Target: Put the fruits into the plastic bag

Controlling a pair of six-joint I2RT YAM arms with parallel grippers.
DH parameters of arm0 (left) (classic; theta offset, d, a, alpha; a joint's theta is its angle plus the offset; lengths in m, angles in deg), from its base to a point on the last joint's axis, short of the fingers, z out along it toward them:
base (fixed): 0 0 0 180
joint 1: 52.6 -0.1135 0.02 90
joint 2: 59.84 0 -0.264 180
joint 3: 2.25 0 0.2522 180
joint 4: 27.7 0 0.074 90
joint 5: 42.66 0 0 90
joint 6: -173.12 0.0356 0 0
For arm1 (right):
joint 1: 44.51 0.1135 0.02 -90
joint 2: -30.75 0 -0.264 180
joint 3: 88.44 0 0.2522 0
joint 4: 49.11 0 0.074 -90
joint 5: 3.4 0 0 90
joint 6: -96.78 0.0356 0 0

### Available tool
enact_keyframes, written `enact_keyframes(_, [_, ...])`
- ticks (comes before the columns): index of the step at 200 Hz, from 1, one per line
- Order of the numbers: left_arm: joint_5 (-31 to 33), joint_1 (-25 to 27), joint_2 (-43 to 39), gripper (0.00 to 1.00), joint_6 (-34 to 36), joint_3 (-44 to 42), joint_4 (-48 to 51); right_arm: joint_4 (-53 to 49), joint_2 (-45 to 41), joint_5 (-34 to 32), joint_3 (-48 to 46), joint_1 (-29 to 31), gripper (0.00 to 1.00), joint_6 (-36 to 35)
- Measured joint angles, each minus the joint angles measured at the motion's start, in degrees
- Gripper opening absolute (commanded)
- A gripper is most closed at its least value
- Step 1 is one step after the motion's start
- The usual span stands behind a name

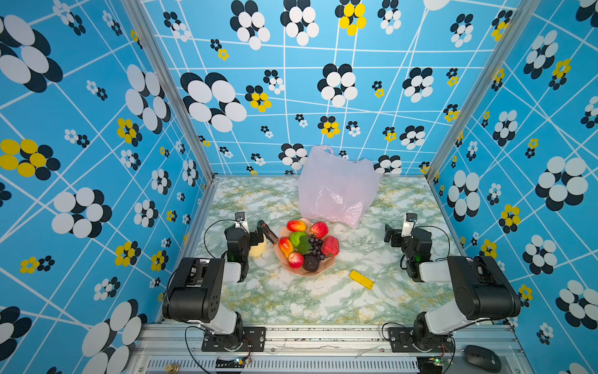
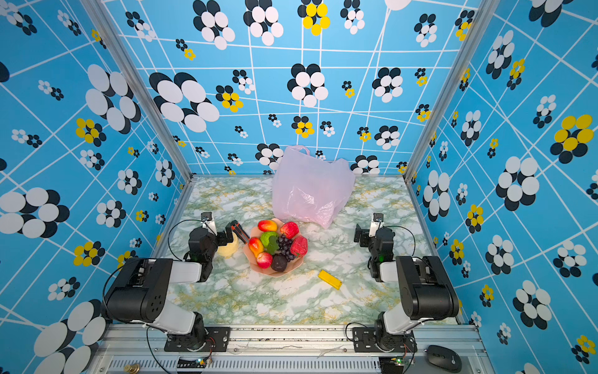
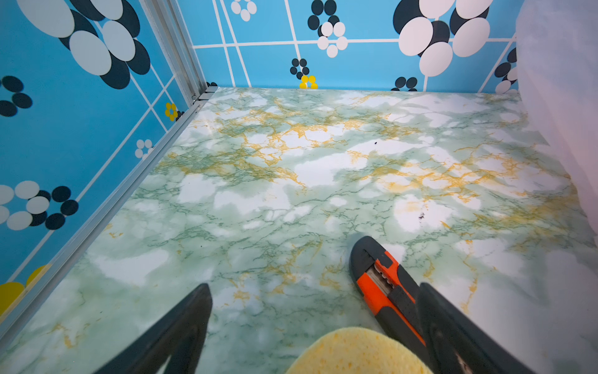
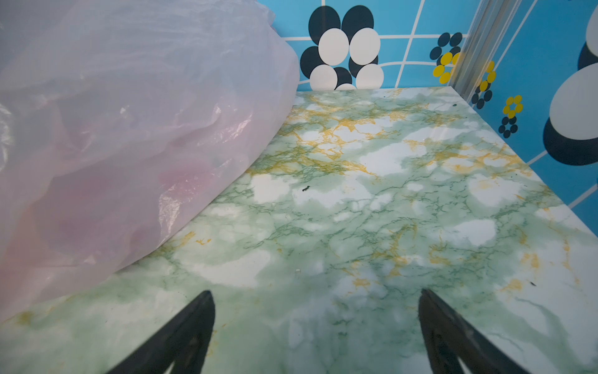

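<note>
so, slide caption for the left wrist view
Open left gripper over the marble table, an orange-and-black utility knife and a yellow sponge beside it, plastic bag partly in view.

Dial centred on the salmon-pink scalloped plate (image 1: 293,273), 12 = blue flowered back wall (image 1: 291,97), both top views.

- 1 o'clock: large translucent pale-pink plastic bag (image 1: 336,191), standing, lower corner just beside the plate. Blocks back centre.
- 10 o'clock: orange-and-black utility knife (image 1: 269,232), one end at the plate rim.
- 9 o'clock: pale yellow spongy lump (image 1: 260,250), just beside the knife, below the left gripper (image 3: 314,286). Knife sits right by one finger in the left wrist view.
- 4 o'clock: flat yellow rectangular block (image 1: 360,280), apart from the plate.

Bare green-marble tabletop (image 1: 291,307): 3 o'clock lane out to the right gripper (image 4: 315,291), the 6 o'clock front strip, the 11 o'clock back corner, the 2 o'clock strip beside the bag. Glossy toy fruits (image 1: 307,246) piled on the plate, open from above.
</note>
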Motion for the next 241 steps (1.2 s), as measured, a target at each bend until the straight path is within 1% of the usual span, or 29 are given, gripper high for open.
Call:
enact_keyframes(99, [0.1,0.0,-0.3,0.99,0.0,0.1,0.9,-0.6,-0.7,-0.6,0.0,0.0,0.99,0.0])
enact_keyframes(112, [2.3,0.4,-2.8,0.99,-0.4,0.7,5.7,-3.0,-3.2,-1.9,0.0,0.0,0.99,0.4])
enact_keyframes(134, [7.5,0.9,-10.4,0.99,-2.8,4.2,16.2,-8.5,-9.9,-4.8,1.0,0.0,0.99,1.4])
enact_keyframes(154, [11.5,0.7,-17.8,0.99,-8.0,9.1,27.0,-14.3,-16.8,-7.8,3.4,0.0,0.99,3.8])
enact_keyframes(173, [12.7,0.4,-23.5,0.99,-13.3,14.3,38.2,-22.2,-23.6,-10.0,6.8,0.0,0.99,8.2])
enact_keyframes(189, [11.4,0.2,-26.8,0.99,-17.6,19.1,47.4,-32.5,-27.7,-10.4,13.1,0.0,0.99,13.2])
enact_keyframes(204, [7.3,0.2,-28.7,0.99,-21.0,23.2,55.1,-42.3,-29.1,-8.0,21.0,0.0,0.99,17.9])
enact_keyframes(222, [0.5,0.2,-29.5,0.99,-24.3,26.7,62.8,-51.8,-29.0,-0.8,29.5,-0.1,0.99,22.4])
enact_keyframes(241, [-8.0,0.2,-29.7,0.99,-27.7,28.5,70.4,-59.5,-27.9,10.3,34.6,-0.1,0.99,26.7])
